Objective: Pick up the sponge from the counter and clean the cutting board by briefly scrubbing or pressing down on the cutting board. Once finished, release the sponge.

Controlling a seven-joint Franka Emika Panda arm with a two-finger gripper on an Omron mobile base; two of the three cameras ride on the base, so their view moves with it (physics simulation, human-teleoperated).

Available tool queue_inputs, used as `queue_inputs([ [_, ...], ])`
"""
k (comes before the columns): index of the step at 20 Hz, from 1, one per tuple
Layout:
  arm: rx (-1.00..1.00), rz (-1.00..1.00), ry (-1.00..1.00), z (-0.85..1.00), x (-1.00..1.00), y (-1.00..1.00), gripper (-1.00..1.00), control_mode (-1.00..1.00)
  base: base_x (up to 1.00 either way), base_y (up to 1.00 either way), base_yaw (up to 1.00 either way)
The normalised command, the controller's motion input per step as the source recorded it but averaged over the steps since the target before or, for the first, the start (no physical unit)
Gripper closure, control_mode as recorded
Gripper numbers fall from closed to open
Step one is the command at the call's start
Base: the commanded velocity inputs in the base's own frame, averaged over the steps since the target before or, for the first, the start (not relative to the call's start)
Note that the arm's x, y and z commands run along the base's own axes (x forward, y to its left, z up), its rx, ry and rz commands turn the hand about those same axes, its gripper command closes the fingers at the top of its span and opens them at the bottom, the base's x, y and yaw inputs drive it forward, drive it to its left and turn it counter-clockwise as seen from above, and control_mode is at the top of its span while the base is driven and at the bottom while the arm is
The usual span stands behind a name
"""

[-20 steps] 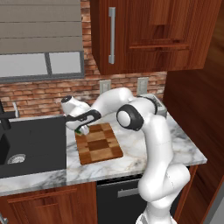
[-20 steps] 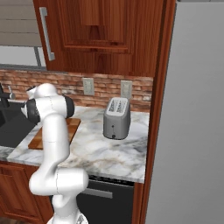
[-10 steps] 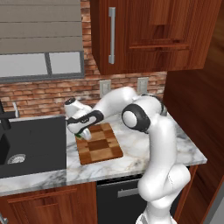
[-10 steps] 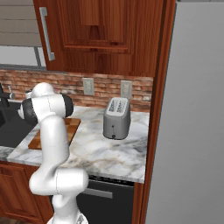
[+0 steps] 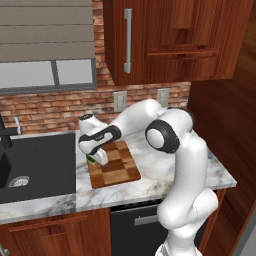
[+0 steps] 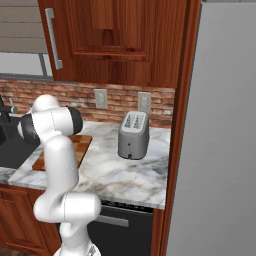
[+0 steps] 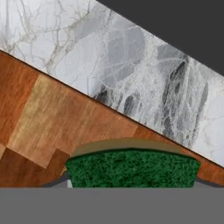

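Observation:
The checkered wooden cutting board [image 5: 116,165] lies on the white marble counter [image 5: 165,167] just right of the sink. My gripper [image 5: 98,157] is low over the board's left edge, shut on the sponge [image 5: 91,160], whose green side peeks out under the hand. In the hand view the sponge [image 7: 131,168] sits between the fingers with its dark green face towards the camera and a yellow rim above it. Close beneath it is the cutting board [image 7: 52,118], then a strip of counter [image 7: 131,74]. From the right base view the cutting board [image 6: 83,145] shows behind the arm.
The black sink basin [image 5: 32,165] lies directly left of the board, with a dark faucet [image 5: 5,137] at its back. A silver toaster [image 6: 133,135] stands on the counter to the right. A brick wall with outlets and wooden cabinets rise behind.
The gripper with the sponge has come down and a little nearer, from above the board's far left corner to low over its left edge.

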Motion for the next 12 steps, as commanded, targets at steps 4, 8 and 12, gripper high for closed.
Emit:
queue_inputs([
  [4,0.0,0.0,0.06,-0.25,-0.76,-0.12,1.0,-1.0,0.0,0.0,0.0],
  [8,0.0,0.0,0.0,-0.36,-0.87,-0.21,1.0,-1.0,0.0,0.0,0.0],
  [12,0.01,0.0,0.0,-0.38,-0.87,-0.22,1.0,-1.0,0.0,0.0,0.0],
])
